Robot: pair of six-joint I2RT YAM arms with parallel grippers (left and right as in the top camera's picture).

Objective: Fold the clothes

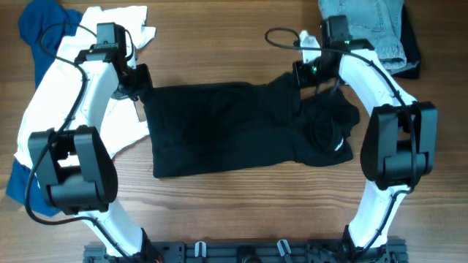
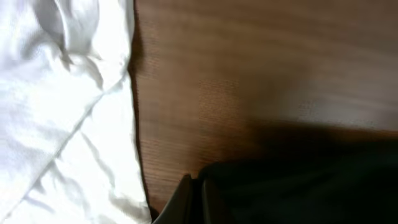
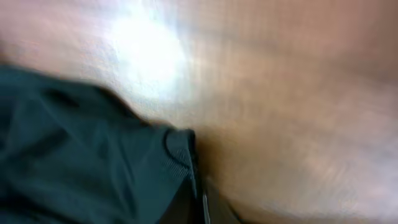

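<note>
A black garment (image 1: 219, 131) lies spread across the middle of the wooden table, its right end bunched up. My left gripper (image 1: 139, 86) is shut on the garment's upper left corner; in the left wrist view the closed fingers (image 2: 196, 199) pinch the black cloth (image 2: 298, 180). My right gripper (image 1: 303, 74) is shut on the garment's upper right edge; in the right wrist view the fingers (image 3: 198, 202) hold a ribbed edge of the dark cloth (image 3: 81, 155).
A white garment (image 1: 110, 66) lies left of the black one, over a blue garment (image 1: 40, 25) at the far left. Folded light denim (image 1: 373, 22) on dark cloth sits at the back right. The white garment shows in the left wrist view (image 2: 62, 106).
</note>
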